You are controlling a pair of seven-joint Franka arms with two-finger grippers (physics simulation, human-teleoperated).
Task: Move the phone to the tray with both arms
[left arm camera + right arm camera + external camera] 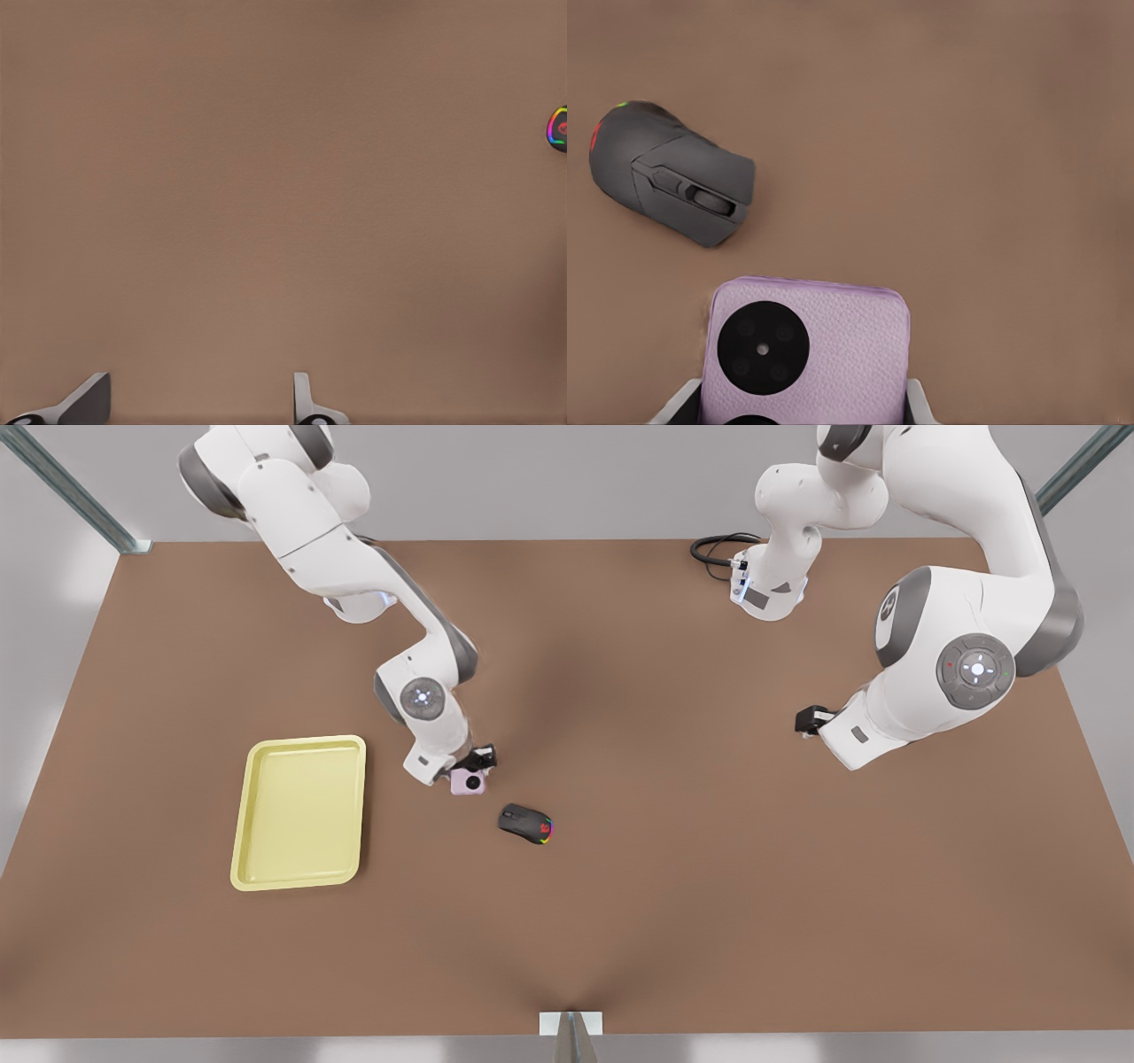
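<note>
The pale pink phone [467, 781] is held up off the table, right of the tray in the front view, its two black circles facing up. My right gripper [476, 764], on the arm at the front view's left, holds it. In the right wrist view the two fingers [920, 400] press against the phone [824, 350] on its two long sides, so the gripper [802, 405] is shut on it. The pale yellow tray [301, 815] holds nothing. My left gripper [811, 720], on the arm at the front view's right, hangs open [197, 405] over bare table.
A black mouse [524, 823] with rainbow lights lies just right of the phone in the front view; it is also near the phone in the right wrist view [673, 173]. A black cable [718, 549] coils at the table's far edge.
</note>
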